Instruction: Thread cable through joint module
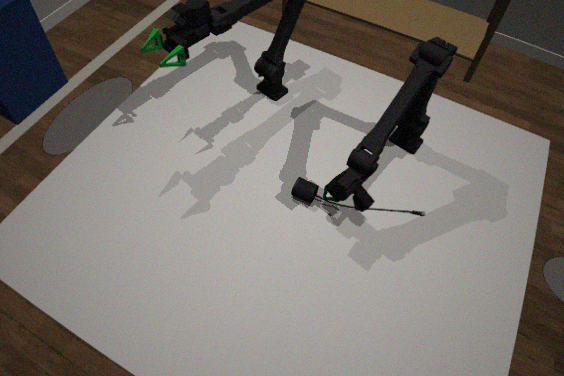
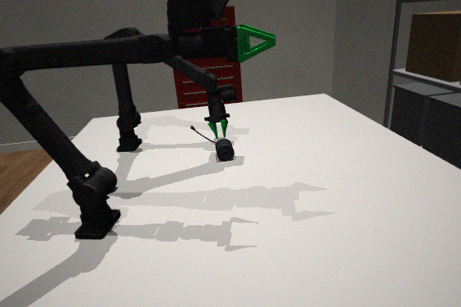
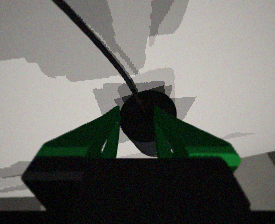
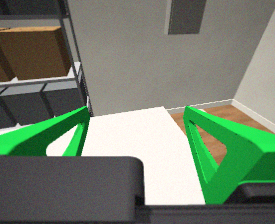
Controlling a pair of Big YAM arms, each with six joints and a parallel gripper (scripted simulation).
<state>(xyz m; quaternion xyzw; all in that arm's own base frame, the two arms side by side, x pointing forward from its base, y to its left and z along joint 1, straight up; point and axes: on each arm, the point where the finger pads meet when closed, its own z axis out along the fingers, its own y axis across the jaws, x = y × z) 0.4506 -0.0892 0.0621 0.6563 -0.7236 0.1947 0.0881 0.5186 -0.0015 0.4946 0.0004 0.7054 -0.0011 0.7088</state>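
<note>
task thing, looks: short, stubby black cylindrical joint module, with flat round ends and a dark, smooth-looking side
cable: thin black flexible cable, gently curved, meets the module's end face on the left gripper's side; how deep it goes into the shaft, cannot tell
cable free end: small dark connector with a pale tip, well apart from the module; whether this is the plug, cannot tell
module location: on the white table, just beside the left fingertips
containers: blue cabinet and red drawer chest, contents hidden; grey-framed shelving bears brown boxes above grey bins
module direction: lies on its side, long axis roughly level; one end faces the cable and connector, the other faces the exterior camera
left gripper: green-fingered black left gripper, pointing down by the module's cable end, about a third open, nothing held
right gripper: green-fingered black right gripper, raised well apart from the module, nearly fully open, nothing held
</note>
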